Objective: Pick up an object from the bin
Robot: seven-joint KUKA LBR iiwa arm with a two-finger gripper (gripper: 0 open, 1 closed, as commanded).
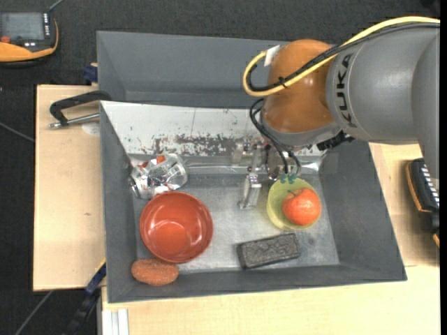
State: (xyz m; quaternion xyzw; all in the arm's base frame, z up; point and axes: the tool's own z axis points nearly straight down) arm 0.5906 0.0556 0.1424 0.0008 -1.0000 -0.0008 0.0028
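The fingers [248, 189] are down low near the back middle of the bin [112, 208], and honestly I can't tell if they're open or closed from this angle. Closest thing is the little yellow-green bowl [278, 211] just to their right with a red tomato-looking fruit [302, 208] sitting in it, and a dark grey rectangular block [269, 250] lies in front, near the bin's front wall. Further left there's a big red bowl [176, 227], a crumpled silver can [157, 174] behind it and an orange-brown oval lump [155, 271] in the front left corner.
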